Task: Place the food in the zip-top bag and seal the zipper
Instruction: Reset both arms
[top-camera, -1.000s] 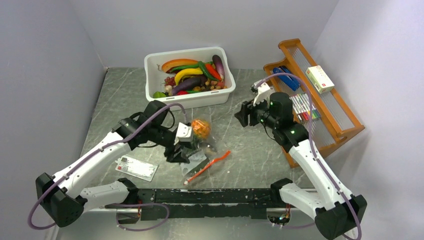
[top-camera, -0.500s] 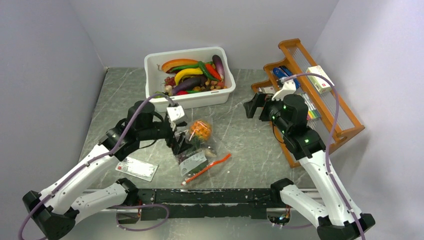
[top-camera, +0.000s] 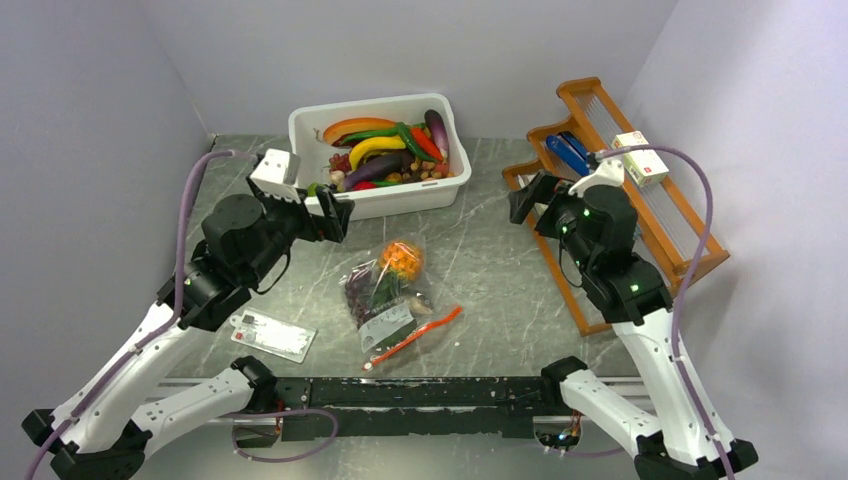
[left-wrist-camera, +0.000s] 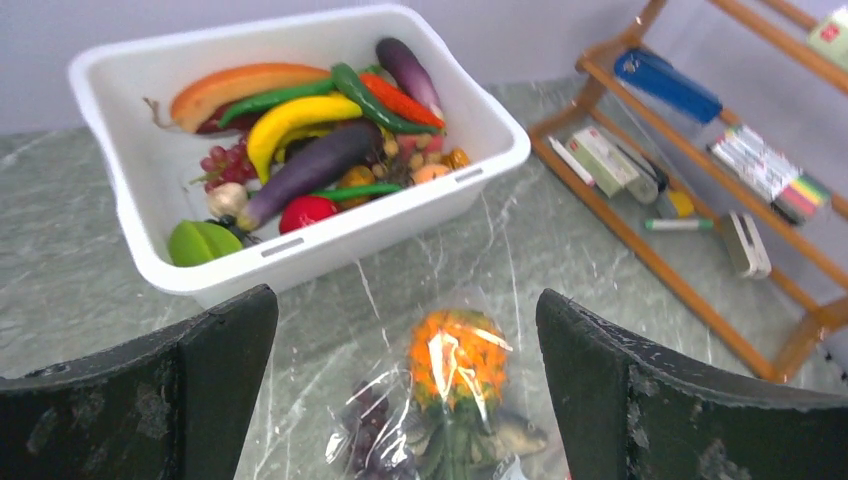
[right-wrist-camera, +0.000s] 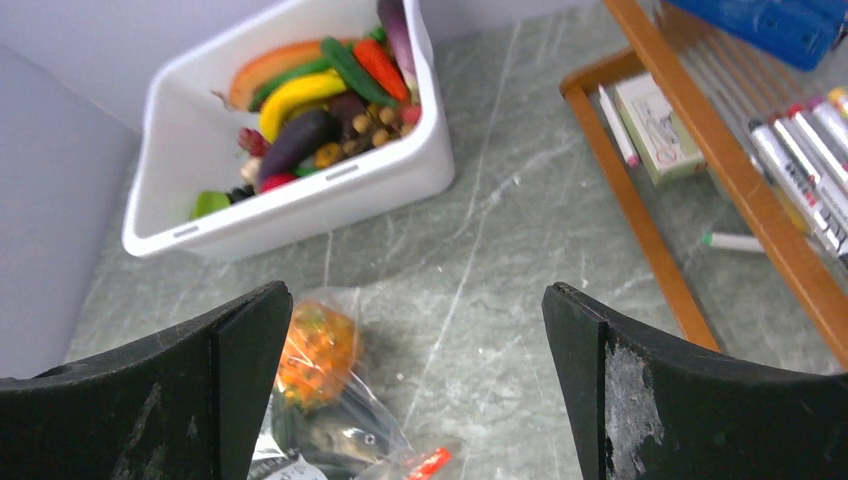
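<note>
On grey marble table (top-camera: 490, 285): clear floppy zip-top bag (top-camera: 392, 300) holding orange toy pineapple (top-camera: 402, 258), dark grapes (top-camera: 357, 288).
Left gripper (top-camera: 335, 215), right gripper (top-camera: 525, 197): spread, empty.
Risk: orange-red zipper strip (top-camera: 415, 334) maybe unsealed; lifting spills food.

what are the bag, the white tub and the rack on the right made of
The zip-top bag is thin clear plastic film, glossy: it crinkles and catches glare. The white tub is likely moulded plastic, smooth and semi-matte, with a rounded rim. The rack looks like varnished wood, orange-brown with a slight sheen, though a painted frame can't be ruled out.
</note>
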